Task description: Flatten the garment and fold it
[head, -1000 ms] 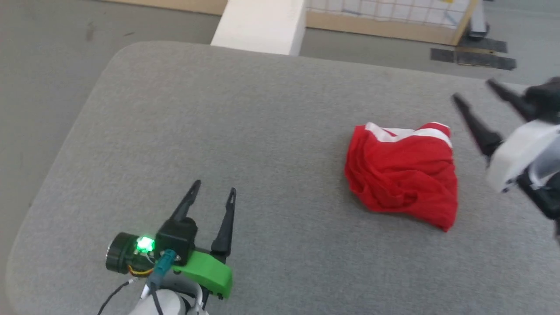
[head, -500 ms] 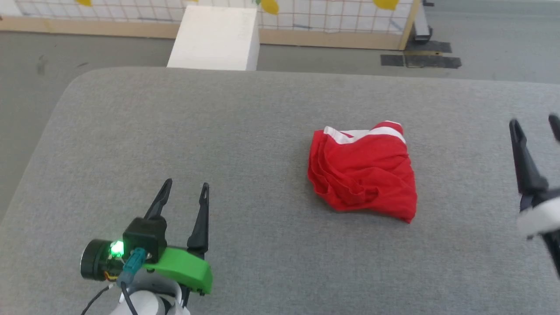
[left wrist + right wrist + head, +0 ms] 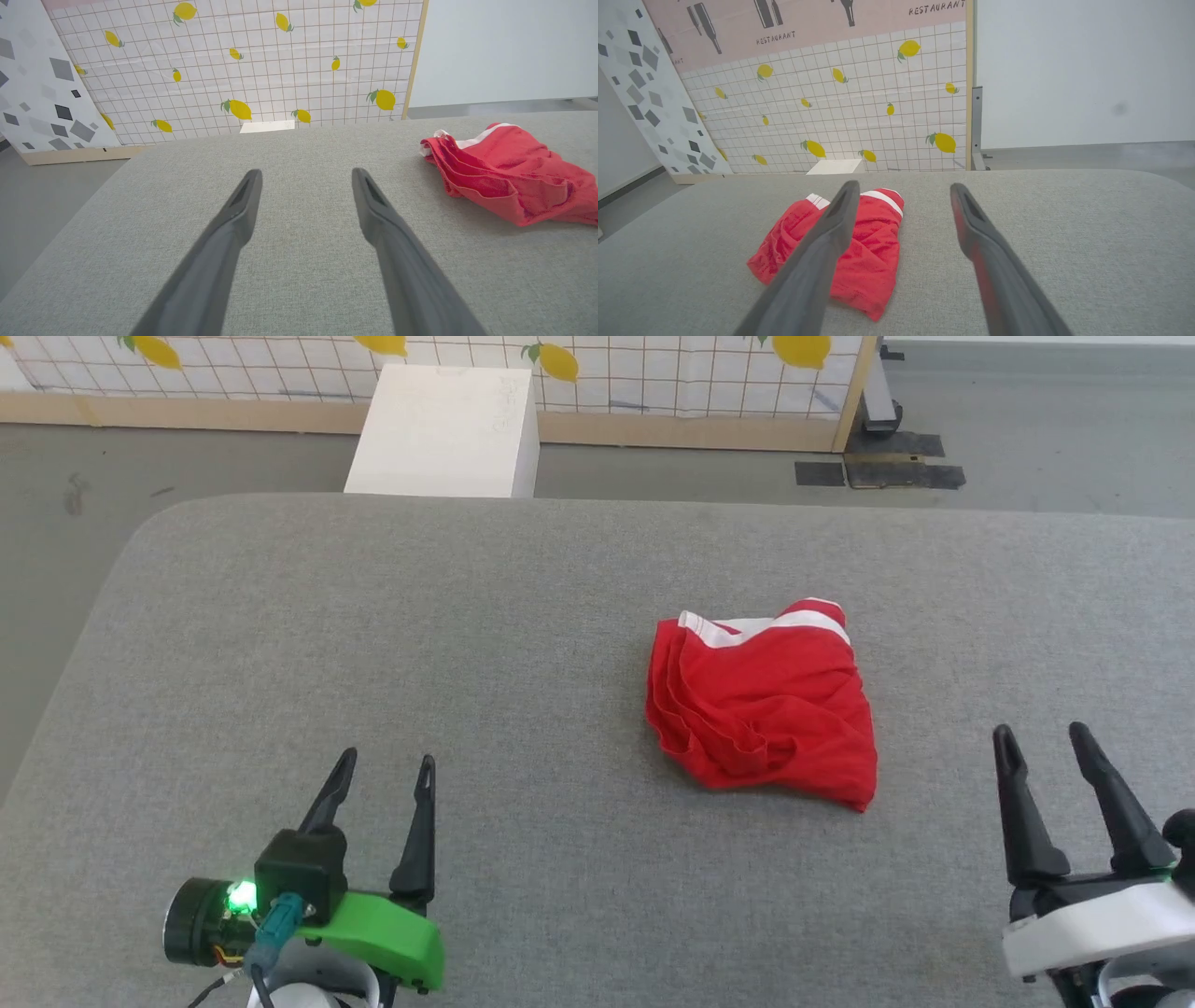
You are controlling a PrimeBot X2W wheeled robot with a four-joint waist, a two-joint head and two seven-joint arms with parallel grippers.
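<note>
One change: right claw [image 3: 1040, 732] nearer.

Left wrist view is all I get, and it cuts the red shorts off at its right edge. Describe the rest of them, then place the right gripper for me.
Observer: The bright red fabric shorts with white trim are one crumpled heap on the grey padded table. They end in a loose red corner at the near right.
Operator: Now the right gripper.
Observer: The right gripper is open over the table's near right side. It is to the right of the shorts and clear of them.
Operator: Give me the floor beyond the table.
Observer: Dark flat patches lie on the floor, by the right foot of the lemon-print grid panel.
</note>
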